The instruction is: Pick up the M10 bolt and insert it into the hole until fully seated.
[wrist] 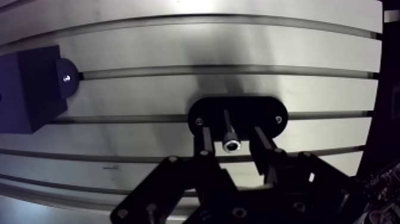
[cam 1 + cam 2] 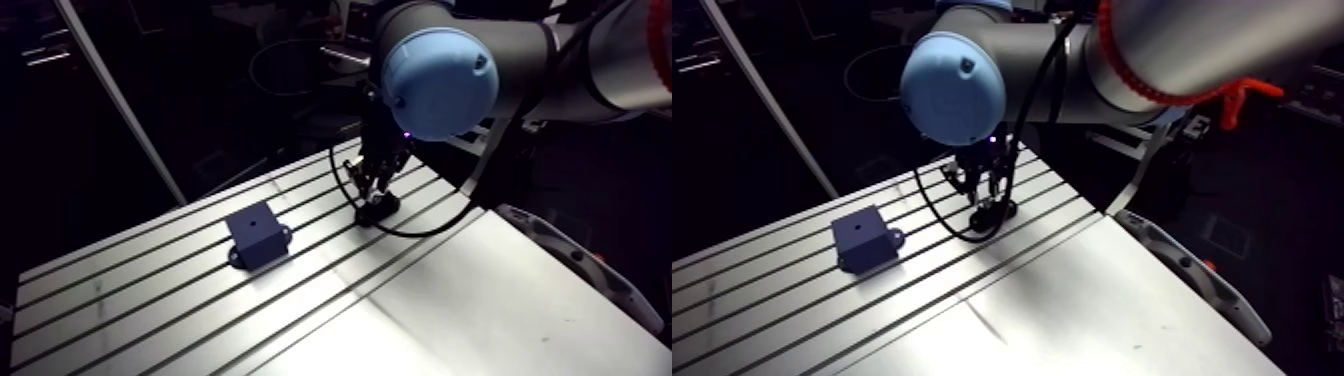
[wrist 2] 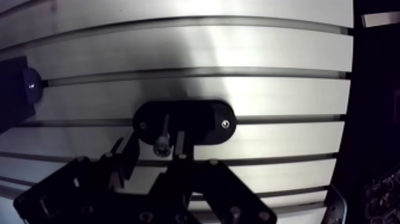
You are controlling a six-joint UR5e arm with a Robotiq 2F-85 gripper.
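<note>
In the arm view, the gripper [image 2: 378, 192] hangs low over a small black base [image 2: 378, 211] on the tabletop [image 2: 450, 300]. The tabletop is grey metal with long slots. A dark block [image 2: 256, 236] sits on it too, well apart from the base. The block has a small hole [image 2: 254, 215] on its top and a little ear on each side. The fingers are too small and dark here to tell how they stand.

In the wrist view, the black base shows up as a flat oval plate with a shiny screw near each end. It lies across one of the slots. The bolt [image 1: 230, 144] stands upright in the middle of the base, with its round shiny head pointing up. The two fingers [image 1: 206, 146] are apart, one on each side of the bolt. A thin gap shows on both sides, so they are not pressing on it. The bolt is right between them and is not lifted.

The dark block shows off to one side of the gripper, well apart from the base. One of its ears lies flat on the tabletop with a bright screw in it.
</note>
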